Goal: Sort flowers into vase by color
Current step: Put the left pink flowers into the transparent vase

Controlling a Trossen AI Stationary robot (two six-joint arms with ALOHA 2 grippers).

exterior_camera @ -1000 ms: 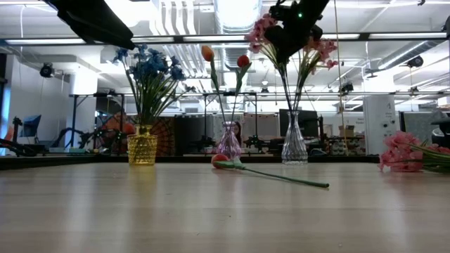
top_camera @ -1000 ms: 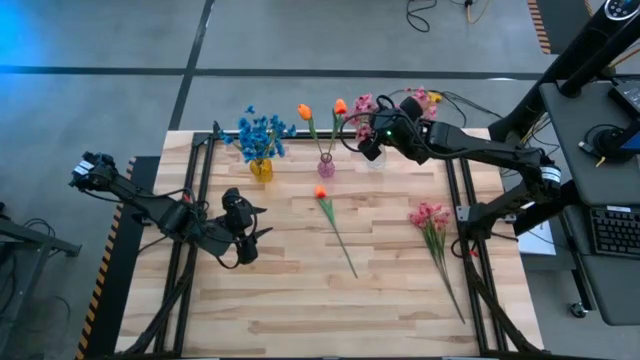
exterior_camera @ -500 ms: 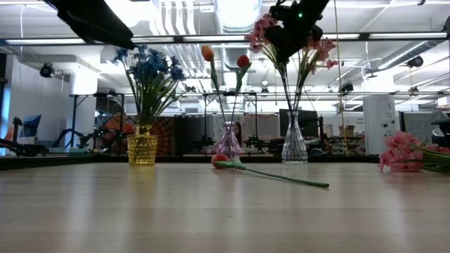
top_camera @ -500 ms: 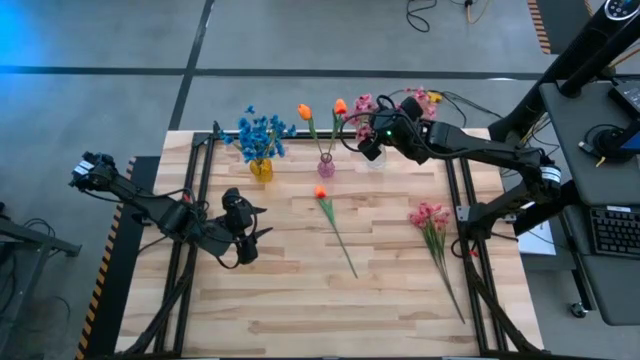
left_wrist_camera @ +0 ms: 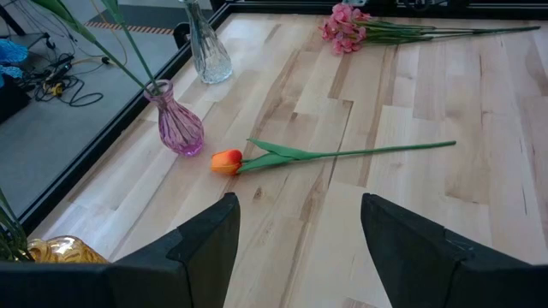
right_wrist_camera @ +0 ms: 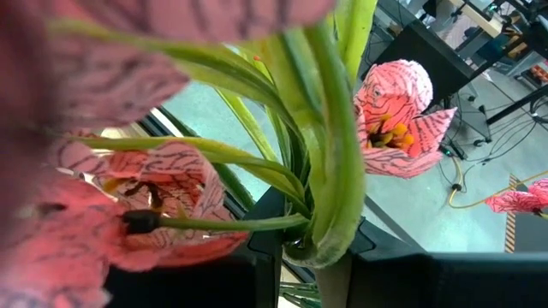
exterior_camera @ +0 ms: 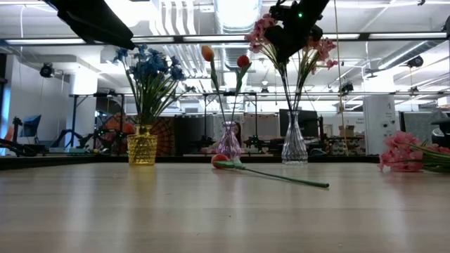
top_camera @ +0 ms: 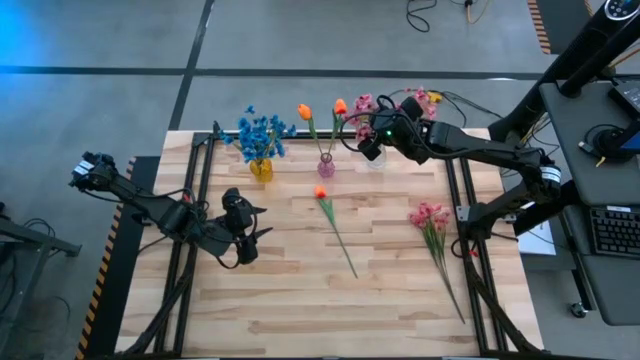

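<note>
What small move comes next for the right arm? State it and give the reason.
Probably open and lift away. The right gripper is shut on a pink spray whose stem already runs down into the clear vase. Another pink bunch and an orange tulip lie on the table.

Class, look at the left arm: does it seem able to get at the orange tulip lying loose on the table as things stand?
Probably yes. The left claw is open and holds nothing, and bare table lies between it and the loose orange tulip. The purple vase stands behind the bud, not in the path.
</note>
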